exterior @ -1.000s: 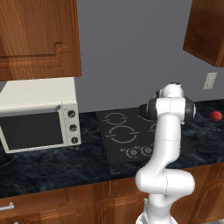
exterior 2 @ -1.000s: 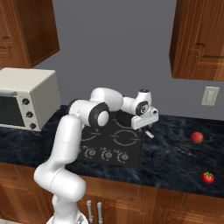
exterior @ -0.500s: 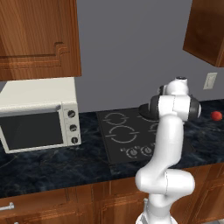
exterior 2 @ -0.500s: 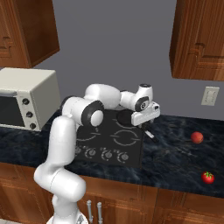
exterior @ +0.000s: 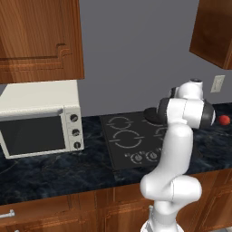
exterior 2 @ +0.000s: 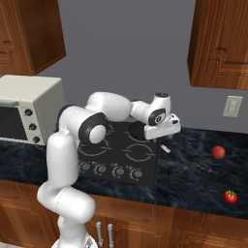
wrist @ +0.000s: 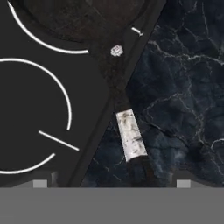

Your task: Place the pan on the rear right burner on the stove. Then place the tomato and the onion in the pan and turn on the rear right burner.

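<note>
The black pan [exterior 2: 142,130] sits on the rear right burner [wrist: 40,42] of the stove [exterior 2: 101,145]; in the hand view the pan [wrist: 83,17] lies at the top. Its handle [wrist: 130,135] reaches out over the dark counter, with a silvery middle stretch. My gripper [wrist: 111,183] hovers above the handle's end, open, with nothing between its fingertips. From the right base view the gripper [exterior 2: 163,135] hangs just right of the pan. A reddish onion [exterior 2: 218,152] and a tomato [exterior 2: 230,196] rest on the counter to the right. The onion [exterior: 224,119] also shows far right.
A white microwave [exterior: 38,118] stands left of the stove. The row of knobs [exterior 2: 110,169] runs along the cooktop's front. Wooden cabinets [exterior 2: 220,43] hang above, and a wall socket [exterior 2: 234,105] sits behind the counter.
The hand has lifted slightly above the pan handle and the elbow has shifted. The pan, onion and tomato have not moved.
</note>
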